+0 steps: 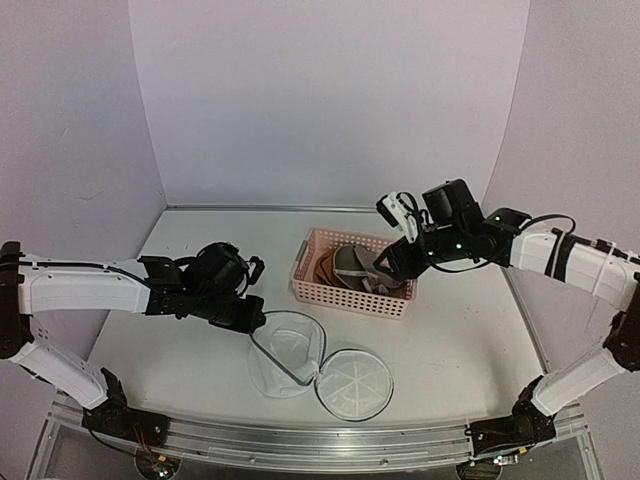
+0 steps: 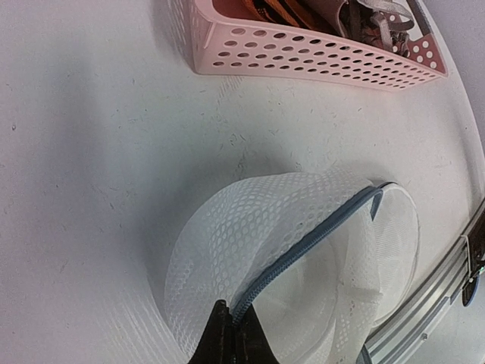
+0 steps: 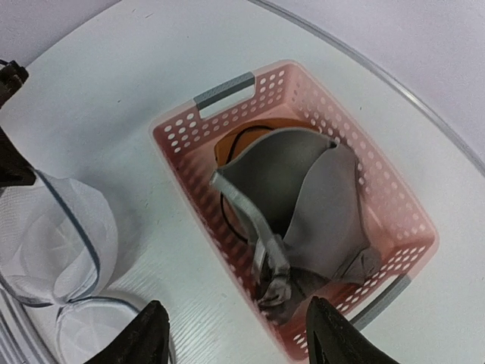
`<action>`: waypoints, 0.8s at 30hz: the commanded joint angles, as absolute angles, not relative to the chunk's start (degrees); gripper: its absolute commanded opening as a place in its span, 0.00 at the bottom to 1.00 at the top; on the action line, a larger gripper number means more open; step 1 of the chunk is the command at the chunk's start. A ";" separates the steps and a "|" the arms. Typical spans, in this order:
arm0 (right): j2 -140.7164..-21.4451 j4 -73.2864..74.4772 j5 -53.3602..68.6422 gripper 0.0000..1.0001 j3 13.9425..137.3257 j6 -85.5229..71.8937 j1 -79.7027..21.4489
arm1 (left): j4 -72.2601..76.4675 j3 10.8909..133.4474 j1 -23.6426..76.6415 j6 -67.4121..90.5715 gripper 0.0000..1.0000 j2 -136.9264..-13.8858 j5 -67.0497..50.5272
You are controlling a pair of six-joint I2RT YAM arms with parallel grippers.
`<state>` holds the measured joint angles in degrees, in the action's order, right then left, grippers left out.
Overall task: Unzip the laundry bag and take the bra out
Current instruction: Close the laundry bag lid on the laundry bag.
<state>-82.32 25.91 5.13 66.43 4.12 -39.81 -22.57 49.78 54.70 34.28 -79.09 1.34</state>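
Hanging partly open, the right gripper (image 3: 235, 334) is hovering over the soft bra (image 3: 303, 197) in the pink basket (image 3: 176, 144) below; a cup edge looks easiest to grab, and the left gripper (image 2: 231, 337) is pinching the laundry bag (image 2: 265, 227)

The table (image 1: 215, 232) stands open at back-left and front-right corners. The pink basket (image 1: 350, 300), holding the bra (image 1: 352, 262), obstructs centre toward the back edge. The laundry bag (image 1: 285, 350) and opened lid (image 1: 355, 385) occupy the front edge; a bare strip separates them from the basket.
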 commanded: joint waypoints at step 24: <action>-72.61 7.61 24.62 0.60 28.22 -34.09 -39.66 | -22.09 50.46 54.87 33.62 0.00 -81.84 5.50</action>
